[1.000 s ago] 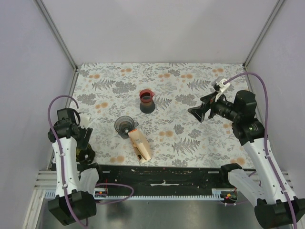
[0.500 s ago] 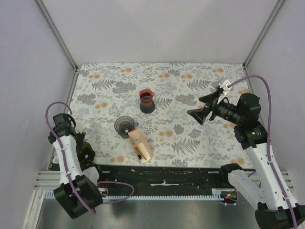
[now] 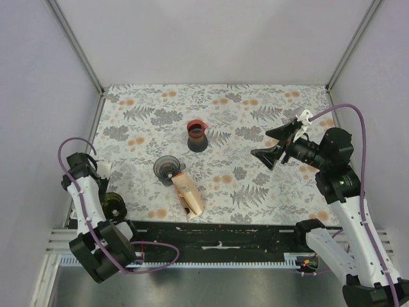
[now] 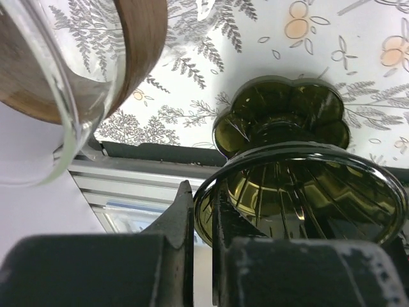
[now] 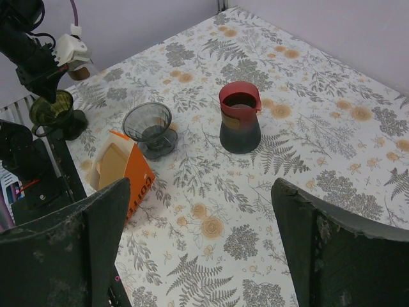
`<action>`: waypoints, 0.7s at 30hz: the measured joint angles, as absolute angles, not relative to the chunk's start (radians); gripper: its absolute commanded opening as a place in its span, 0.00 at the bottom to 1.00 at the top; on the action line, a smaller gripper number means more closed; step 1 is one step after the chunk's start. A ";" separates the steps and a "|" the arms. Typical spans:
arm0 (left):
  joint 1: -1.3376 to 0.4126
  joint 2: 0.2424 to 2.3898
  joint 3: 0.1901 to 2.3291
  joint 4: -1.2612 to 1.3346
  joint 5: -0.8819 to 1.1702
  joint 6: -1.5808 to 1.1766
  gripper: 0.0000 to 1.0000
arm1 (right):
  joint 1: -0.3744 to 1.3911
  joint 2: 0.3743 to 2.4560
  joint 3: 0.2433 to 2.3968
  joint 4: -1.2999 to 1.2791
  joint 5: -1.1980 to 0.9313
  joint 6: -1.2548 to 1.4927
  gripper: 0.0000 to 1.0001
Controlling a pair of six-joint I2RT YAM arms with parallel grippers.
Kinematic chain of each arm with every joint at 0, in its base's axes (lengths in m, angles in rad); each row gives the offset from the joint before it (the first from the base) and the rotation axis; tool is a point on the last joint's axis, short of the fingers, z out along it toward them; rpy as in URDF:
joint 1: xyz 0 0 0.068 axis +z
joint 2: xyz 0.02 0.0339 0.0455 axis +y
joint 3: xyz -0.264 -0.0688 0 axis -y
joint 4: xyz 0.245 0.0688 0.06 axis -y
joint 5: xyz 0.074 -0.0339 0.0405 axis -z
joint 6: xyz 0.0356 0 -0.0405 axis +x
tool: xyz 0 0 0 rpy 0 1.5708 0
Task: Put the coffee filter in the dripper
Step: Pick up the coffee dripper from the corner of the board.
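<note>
Our left tool pinches the rim of the dark green ribbed glass dripper; our right tool hangs spread wide. The tan paper coffee filters in their orange carton lie nearer the left tool, to its right, well left of the right tool. A smoky grey dripper crowds them on the floral counter.

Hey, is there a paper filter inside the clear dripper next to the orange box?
No, the clear dripper looks empty in the right wrist view, and the filters sit in the orange box.
</note>
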State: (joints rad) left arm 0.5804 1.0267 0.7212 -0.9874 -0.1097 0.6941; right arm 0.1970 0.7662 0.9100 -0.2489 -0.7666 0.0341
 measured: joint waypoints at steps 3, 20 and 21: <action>0.583 1.019 0.745 -1.032 -0.075 0.707 0.02 | 0.200 0.763 0.910 -0.248 -0.770 0.035 0.98; 0.583 1.029 1.219 -1.332 0.224 0.795 0.02 | 0.277 0.783 0.926 -0.255 -0.762 0.073 0.98; 0.583 1.040 1.258 -1.336 0.246 0.795 0.02 | 0.302 0.798 0.940 -0.258 -0.751 0.084 0.98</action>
